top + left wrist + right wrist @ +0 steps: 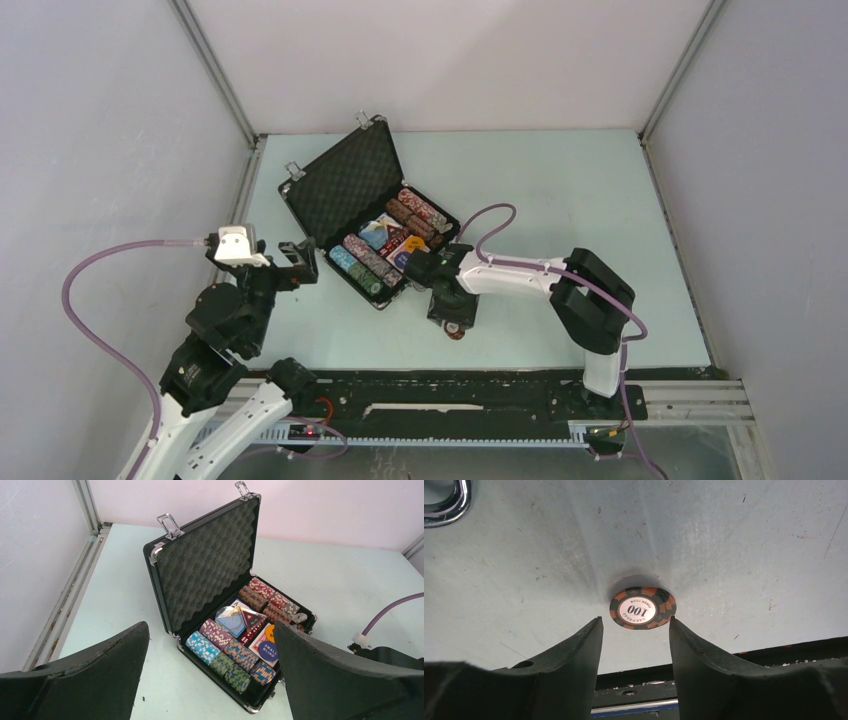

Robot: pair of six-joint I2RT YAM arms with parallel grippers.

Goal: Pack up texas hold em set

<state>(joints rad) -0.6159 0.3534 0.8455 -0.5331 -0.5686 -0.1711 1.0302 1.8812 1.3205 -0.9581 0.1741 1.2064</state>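
The black briefcase point(340, 185) stands open on the table, foam lid up; the left wrist view shows its foam lid point(210, 560). Inside are rows of multicoloured chips point(225, 652), card decks, a triangular marker point(252, 617) and a blue round button point(268, 650). A small stack of orange and dark chips, the top one marked 100 point(642, 608), lies on the table near the front edge; it also shows in the top view point(457, 333). My right gripper point(634, 622) is open, its fingertips just short of the stack on either side. My left gripper point(210, 675) is open and empty, left of the case.
The briefcase's silver handle point(446, 502) shows at the upper left of the right wrist view. The black rail point(450, 395) runs along the table's front edge just beyond the stack. Enclosure walls stand at left, back and right.
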